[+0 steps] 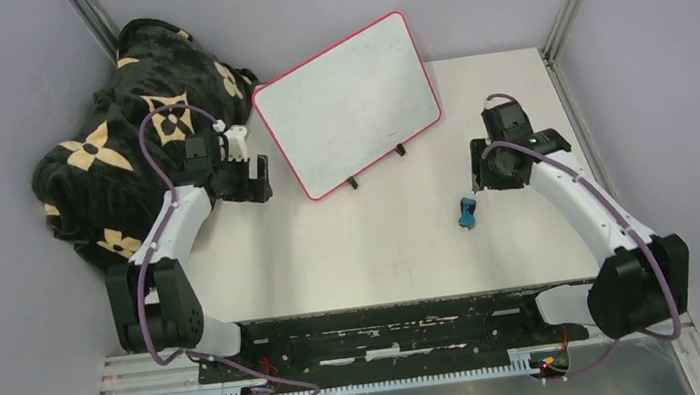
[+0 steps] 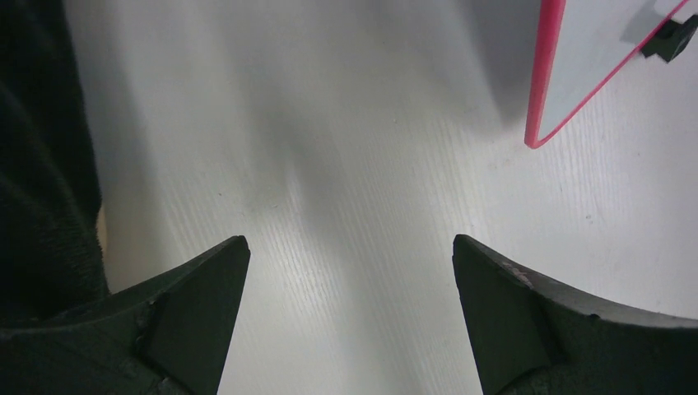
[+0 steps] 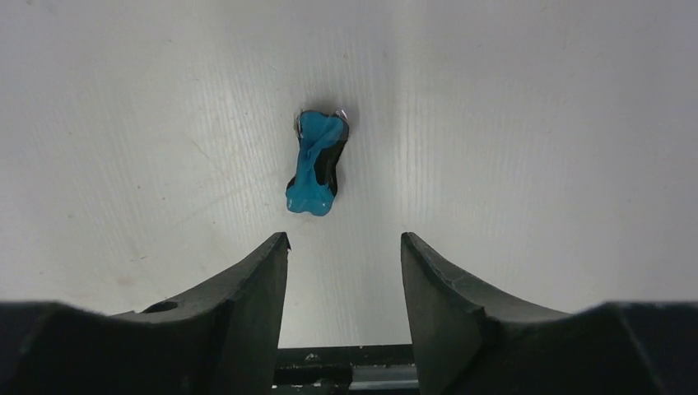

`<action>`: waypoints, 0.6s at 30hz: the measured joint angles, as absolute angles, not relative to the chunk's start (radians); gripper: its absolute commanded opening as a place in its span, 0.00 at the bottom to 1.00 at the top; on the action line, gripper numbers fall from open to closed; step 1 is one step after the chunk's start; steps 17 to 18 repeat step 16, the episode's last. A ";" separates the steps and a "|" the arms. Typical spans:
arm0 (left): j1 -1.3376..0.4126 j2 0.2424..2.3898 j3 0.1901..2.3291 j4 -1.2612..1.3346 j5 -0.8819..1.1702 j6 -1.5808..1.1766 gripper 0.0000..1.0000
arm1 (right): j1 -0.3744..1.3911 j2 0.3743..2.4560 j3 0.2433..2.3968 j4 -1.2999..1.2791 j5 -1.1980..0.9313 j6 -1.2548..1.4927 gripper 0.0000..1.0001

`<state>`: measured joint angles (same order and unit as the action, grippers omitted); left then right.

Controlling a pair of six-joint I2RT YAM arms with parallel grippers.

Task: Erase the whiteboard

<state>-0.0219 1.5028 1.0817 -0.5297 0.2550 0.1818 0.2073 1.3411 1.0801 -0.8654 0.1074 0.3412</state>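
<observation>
The whiteboard (image 1: 350, 105), white with a red-pink frame and two small black feet, lies tilted at the back middle of the table; its corner shows in the left wrist view (image 2: 568, 74). A small blue eraser (image 1: 468, 211) lies on the table, also in the right wrist view (image 3: 317, 163). My left gripper (image 1: 261, 178) is open and empty (image 2: 350, 247) just left of the board's near-left corner. My right gripper (image 1: 478, 182) is open and empty (image 3: 344, 239), above the table just behind the eraser.
A black blanket with tan flower shapes (image 1: 127, 134) is heaped at the back left, right beside my left arm. Grey walls and metal posts enclose the table (image 1: 353, 257). A black rail (image 1: 382, 329) runs along the near edge.
</observation>
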 measured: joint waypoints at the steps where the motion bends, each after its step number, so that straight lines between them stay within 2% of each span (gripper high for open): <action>1: -0.022 1.475 1.065 -0.506 0.236 0.168 0.99 | 0.207 1.308 1.080 -0.859 0.116 0.341 0.61; 6: -0.022 1.417 1.026 -0.410 0.161 0.109 0.99 | 0.207 1.220 1.080 -0.827 0.147 0.343 0.62; 9: -0.022 1.431 1.023 -0.387 0.103 0.074 0.99 | 0.207 1.224 1.080 -0.811 0.170 0.346 0.62; 13: -0.022 1.445 1.011 -0.361 0.036 0.047 0.99 | 0.207 1.246 1.081 -0.783 0.214 0.352 0.56; 18: -0.022 1.443 0.987 -0.333 0.007 0.037 0.99 | 0.207 1.287 1.090 -0.767 0.257 0.361 0.58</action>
